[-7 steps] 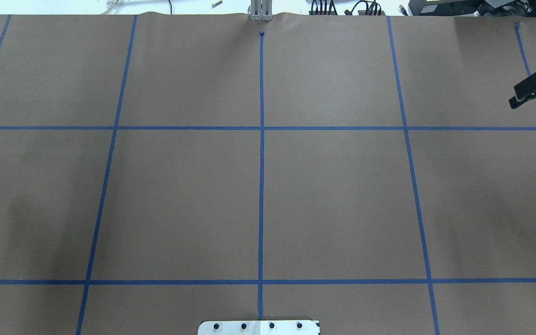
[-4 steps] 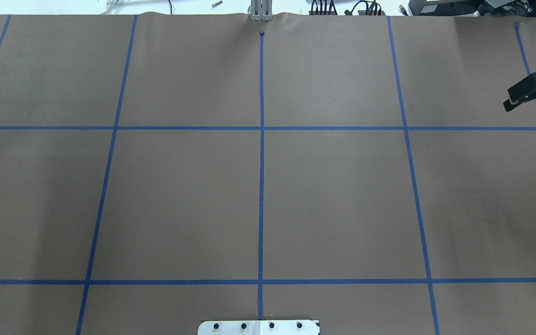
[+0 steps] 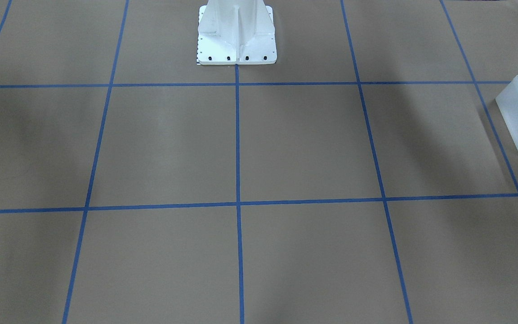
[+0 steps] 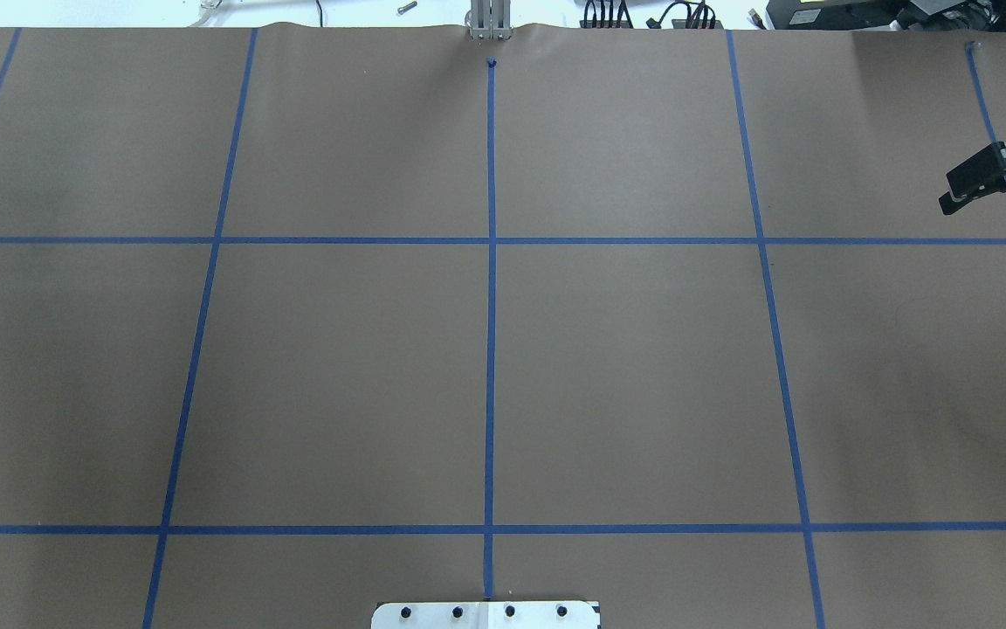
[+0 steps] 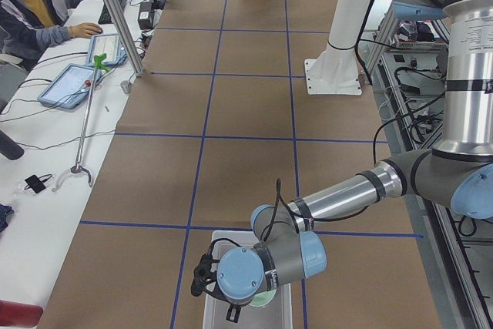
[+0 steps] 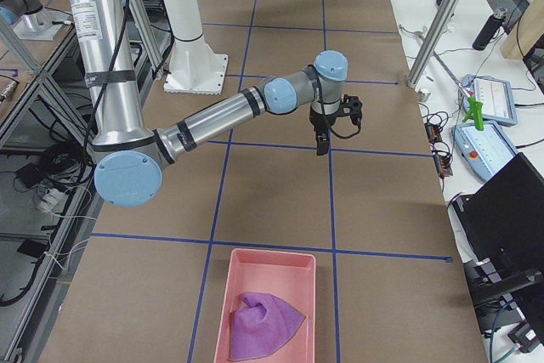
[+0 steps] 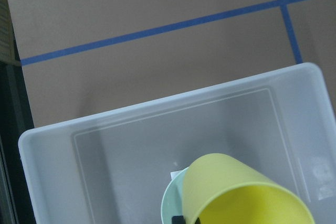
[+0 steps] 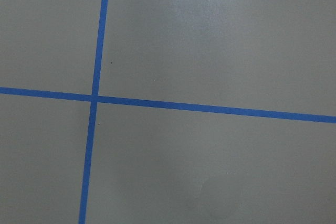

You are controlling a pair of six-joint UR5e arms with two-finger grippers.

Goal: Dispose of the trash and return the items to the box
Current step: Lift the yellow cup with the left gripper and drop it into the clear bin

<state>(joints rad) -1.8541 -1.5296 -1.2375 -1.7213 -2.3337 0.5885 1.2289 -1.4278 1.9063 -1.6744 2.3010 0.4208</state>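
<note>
Tilting over the bowl [image 7: 169, 203] inside the box [image 7: 52, 171], the yellow cup [image 7: 241, 192] slants; left gripper [image 5: 231, 312] hold: cannot tell; right gripper [image 4: 988, 196], far from the box, gapes empty

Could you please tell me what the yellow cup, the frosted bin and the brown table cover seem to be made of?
The yellow cup looks like plastic: smooth, matte, with an evenly coloured thin wall. The frosted bin is probably translucent plastic, given its milky walls and rounded moulded corners. The table cover seems to be paper: matte brown and rippled at the far edge.
</note>
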